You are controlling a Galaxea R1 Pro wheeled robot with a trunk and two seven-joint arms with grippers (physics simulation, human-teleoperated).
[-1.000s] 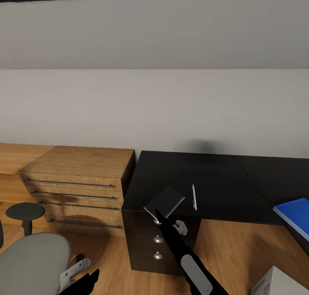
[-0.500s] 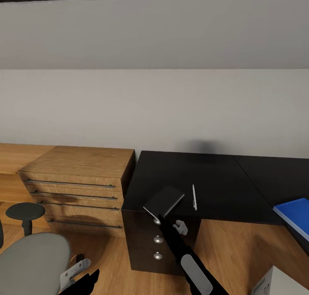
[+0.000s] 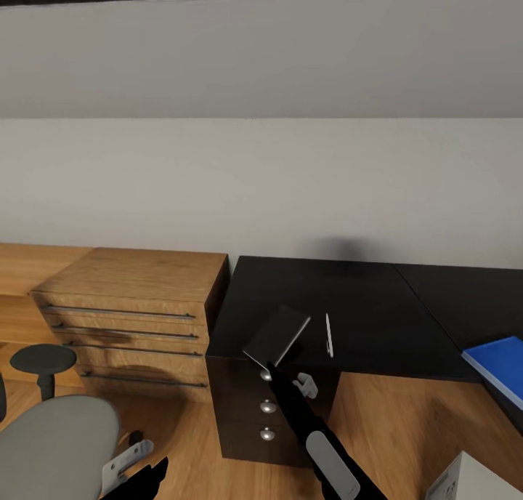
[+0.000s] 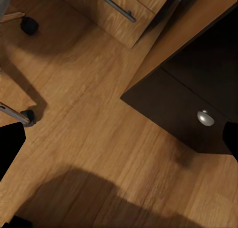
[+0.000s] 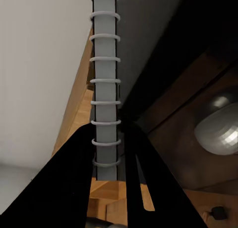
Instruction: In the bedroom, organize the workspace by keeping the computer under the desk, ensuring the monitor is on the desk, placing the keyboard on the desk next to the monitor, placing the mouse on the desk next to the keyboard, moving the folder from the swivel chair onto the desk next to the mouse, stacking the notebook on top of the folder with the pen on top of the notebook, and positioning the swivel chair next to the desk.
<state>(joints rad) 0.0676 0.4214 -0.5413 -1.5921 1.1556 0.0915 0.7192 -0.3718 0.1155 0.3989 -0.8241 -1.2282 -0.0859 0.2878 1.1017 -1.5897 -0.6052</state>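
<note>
**Notebook pinched at its spiral edge, tilted over the front of the desk**

Fingers of the left gripper hang low beside the chair, over bare wood floor; the left wrist view shows a dark fingertip at each side edge with wide floor between, so they look spread apart and hold nothing. Moving right, the right gripper has its fingers closed on the notebook, clamped across the wire spiral at one end of the binding. The notebook is tipped up on a slant above the front edge of the black surface, over the drawer unit.

It looks thin and light, with stiff enough covers to hold flat from one end, though the round wire could let it swivel or slip in a narrow pinch. A hold nearer the middle of the spine would probably steady it more. Just right of it the pen lies flat on the surface: slim, smooth, likely to roll. Far right, the blue folder lies on the surface, well apart.
</note>
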